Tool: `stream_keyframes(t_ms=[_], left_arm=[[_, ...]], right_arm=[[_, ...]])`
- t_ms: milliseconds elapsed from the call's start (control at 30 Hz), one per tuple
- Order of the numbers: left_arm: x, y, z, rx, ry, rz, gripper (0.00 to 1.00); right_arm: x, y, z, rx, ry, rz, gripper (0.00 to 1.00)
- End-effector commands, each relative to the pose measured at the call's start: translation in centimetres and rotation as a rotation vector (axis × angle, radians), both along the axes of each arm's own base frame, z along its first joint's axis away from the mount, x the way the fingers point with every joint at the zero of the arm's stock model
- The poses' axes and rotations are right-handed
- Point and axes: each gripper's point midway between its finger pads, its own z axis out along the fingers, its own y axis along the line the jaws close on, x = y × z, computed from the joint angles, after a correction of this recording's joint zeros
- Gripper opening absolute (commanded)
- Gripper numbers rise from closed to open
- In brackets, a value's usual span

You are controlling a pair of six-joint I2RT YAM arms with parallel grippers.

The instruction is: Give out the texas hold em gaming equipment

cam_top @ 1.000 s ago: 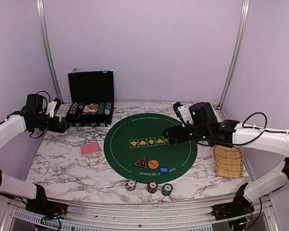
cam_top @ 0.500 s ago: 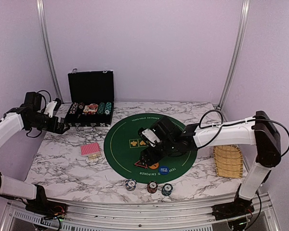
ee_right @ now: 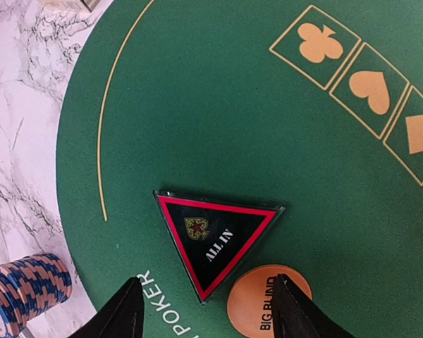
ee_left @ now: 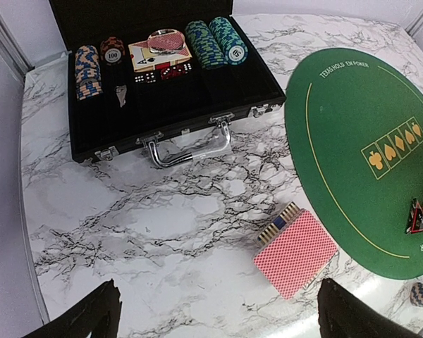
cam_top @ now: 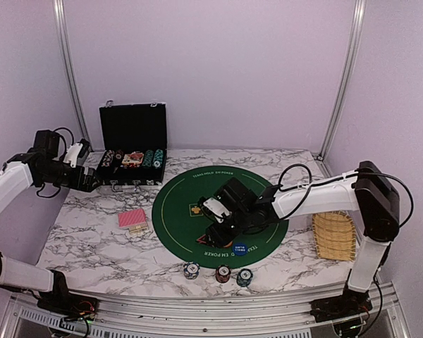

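We reckon our right gripper [ee_right: 206, 282] straddles the black triangular marker button [ee_right: 215, 236], jaws apart and unclamped, so next comes pinching and lifting it; our left gripper [ee_left: 218, 303] hangs spread.

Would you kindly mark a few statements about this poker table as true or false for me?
1. The black case is open. True.
2. The red-backed cards lie on the green mat. False: they lie on the marble tabletop beside it.
3. The right fingers stand apart, either side of the ALL IN triangle. True.
4. The left fingers hold a chip. False: they are wide open and empty.
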Motion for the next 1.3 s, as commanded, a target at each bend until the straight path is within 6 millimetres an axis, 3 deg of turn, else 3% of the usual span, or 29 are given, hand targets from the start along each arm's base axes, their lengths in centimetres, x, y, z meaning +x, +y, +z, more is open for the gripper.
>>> stream_keyframes(t_ms=[0, 500, 700, 1000, 1133, 1267], left_arm=[[-0.3, -0.3, 2.2, -0.025, -0.034, -0.006, 0.99], [-0.2, -0.7, 3.7, -0.056, -0.058, -0.006, 0.99], [-0.2, -0.7, 4.2, -0.056, -0.066, -0.005, 0.99], [-0.2, -0.7, 4.3, -0.056, -0.064, -0.007, 0.99], [-0.4, -0.7, 4.2, -0.055, -0.058, -0.011, 0.99], [-0.4, -0.7, 4.1, -0.052, -0.055, -0.01, 0.99]], right_arm=[[0.0, 1.2, -0.1, -0.004, -0.005, 0.029, 0.58], [1.0, 1.6, -2.3, -0.057, -0.02, 0.041, 0.5], [1.2, 2.0, -2.6, -0.067, -0.022, 0.053, 0.4], [-0.1, 2.6, -3.0, -0.11, -0.057, 0.1, 0.41], [0.4, 2.7, -3.1, -0.124, -0.084, 0.078, 0.41], [1.5, 3.8, -2.8, -0.102, -0.107, 0.053, 0.34]])
